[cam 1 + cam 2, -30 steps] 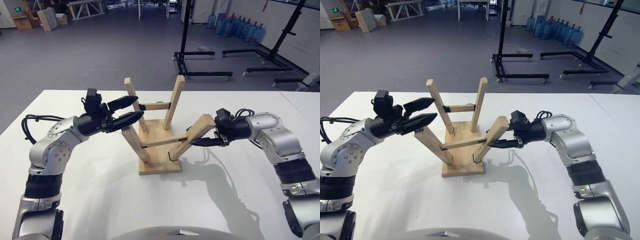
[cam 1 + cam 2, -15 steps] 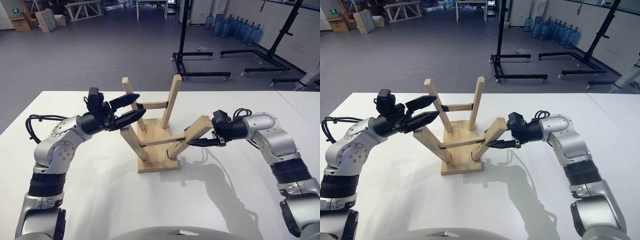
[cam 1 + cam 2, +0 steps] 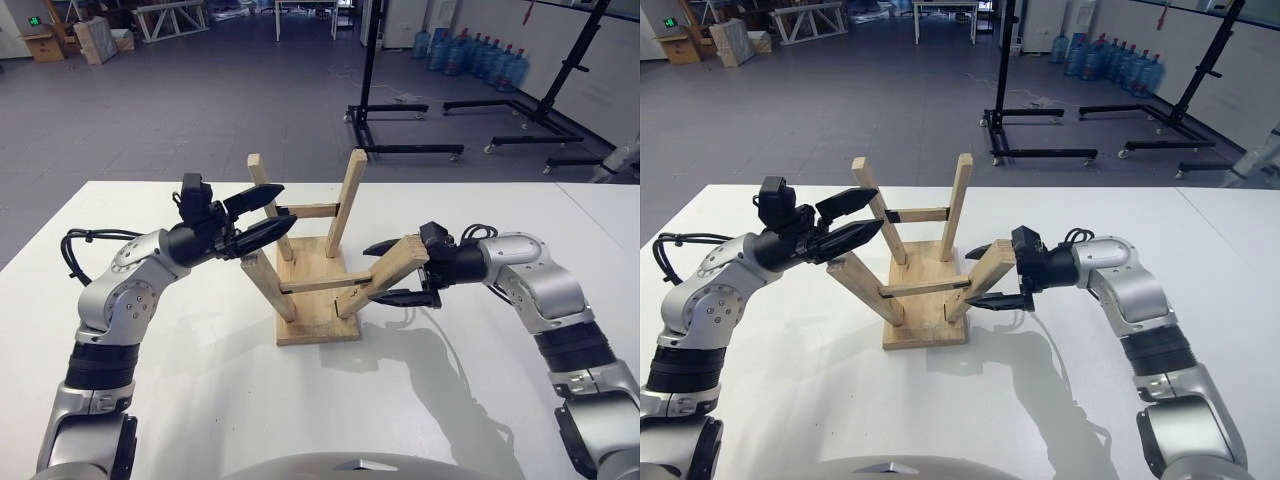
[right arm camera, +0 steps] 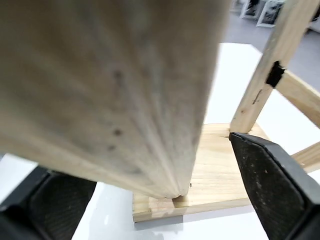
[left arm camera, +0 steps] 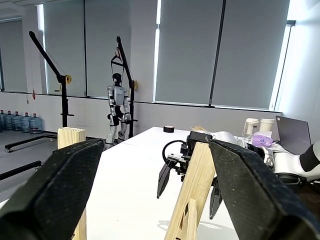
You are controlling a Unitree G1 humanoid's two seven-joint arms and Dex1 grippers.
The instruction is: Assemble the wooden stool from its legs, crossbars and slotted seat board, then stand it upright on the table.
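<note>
The wooden stool lies upside down mid-table, its seat board (image 3: pixel 318 318) flat on the white table (image 3: pixel 200 400) and its legs pointing up, joined by crossbars (image 3: pixel 315 285). My left gripper (image 3: pixel 285 208) is open at the back left leg (image 3: pixel 262 185), which is not between its fingers. My right gripper (image 3: pixel 388 272) is open around the tilted front right leg (image 3: pixel 395 265), one finger above and one below. In the right wrist view that leg (image 4: pixel 125 85) is close up between the two fingers (image 4: pixel 270 185). The left wrist view looks between its fingers (image 5: pixel 55 185) at the right gripper (image 5: pixel 187 182).
Black metal racks (image 3: pixel 400 110) and water bottles (image 3: pixel 480 50) stand on the floor beyond the table's far edge. Bare tabletop stretches to the left, right and front of the stool.
My right gripper has opened: its fingers were closed on the front right leg and now spread above and below it. My left arm edged slightly toward the stool.
</note>
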